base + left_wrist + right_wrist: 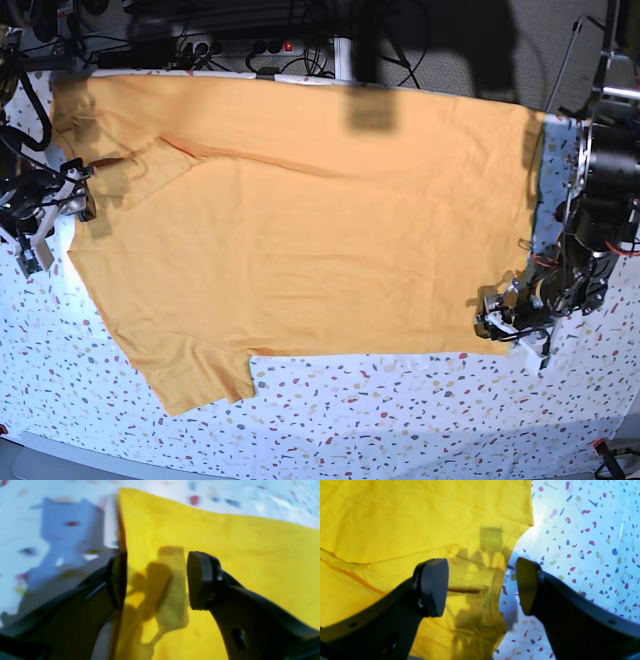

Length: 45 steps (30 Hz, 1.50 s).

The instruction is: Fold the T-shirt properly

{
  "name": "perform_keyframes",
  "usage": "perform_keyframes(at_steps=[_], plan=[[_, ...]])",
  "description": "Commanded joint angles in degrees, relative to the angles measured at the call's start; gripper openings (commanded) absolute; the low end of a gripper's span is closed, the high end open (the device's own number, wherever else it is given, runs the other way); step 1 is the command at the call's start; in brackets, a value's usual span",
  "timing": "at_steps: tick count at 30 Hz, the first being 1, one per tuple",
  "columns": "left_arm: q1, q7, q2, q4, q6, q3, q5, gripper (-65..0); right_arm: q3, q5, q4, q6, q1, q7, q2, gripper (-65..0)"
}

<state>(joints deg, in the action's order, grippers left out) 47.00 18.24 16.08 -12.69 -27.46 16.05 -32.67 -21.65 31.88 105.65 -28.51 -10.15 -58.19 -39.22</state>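
The orange-yellow T-shirt [320, 220] lies spread flat on the speckled table [400, 420], one short sleeve near the front left and the other folded in at the upper left. My left gripper [497, 322] hovers open at the shirt's right corner. In the left wrist view, its jaws [156, 580] straddle the cloth [225, 555] just inside a straight edge. My right gripper [85, 192] stands open at the shirt's left side. In the right wrist view, the neckline band [495, 580] runs between its fingertips [480, 586], nothing pinched.
Cables and a power strip [240, 50] run along the table's back edge. The left arm's body [600, 200] rises at the right, over the shirt's right edge. White speckled tabletop [582, 542] shows beyond the sleeve and along the front.
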Motion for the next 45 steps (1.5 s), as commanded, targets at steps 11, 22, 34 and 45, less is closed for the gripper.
perform_keyframes(at_steps=[11, 22, 34, 45], plan=[[2.5, -5.0, -0.5, -1.4, 0.0, -0.3, 5.4, -33.9, -0.5, 0.4, 0.9, 0.4, 0.6, 1.0, -1.2, -23.4], [2.5, -8.1, -0.5, -1.4, 3.9, -0.3, 5.4, -65.0, -0.5, 2.8, 0.9, 0.2, 0.7, 2.3, -1.2, -23.4], [2.6, -8.0, -0.6, -1.4, 3.9, -0.3, 5.5, -65.0, 0.4, -3.1, -17.0, 0.3, 21.2, 10.8, 5.0, -23.5], [2.6, -7.6, -1.0, -2.6, 3.9, -0.3, 5.4, -65.0, 9.3, -12.6, -65.9, -1.6, 51.7, 18.2, 5.1, -23.4]])
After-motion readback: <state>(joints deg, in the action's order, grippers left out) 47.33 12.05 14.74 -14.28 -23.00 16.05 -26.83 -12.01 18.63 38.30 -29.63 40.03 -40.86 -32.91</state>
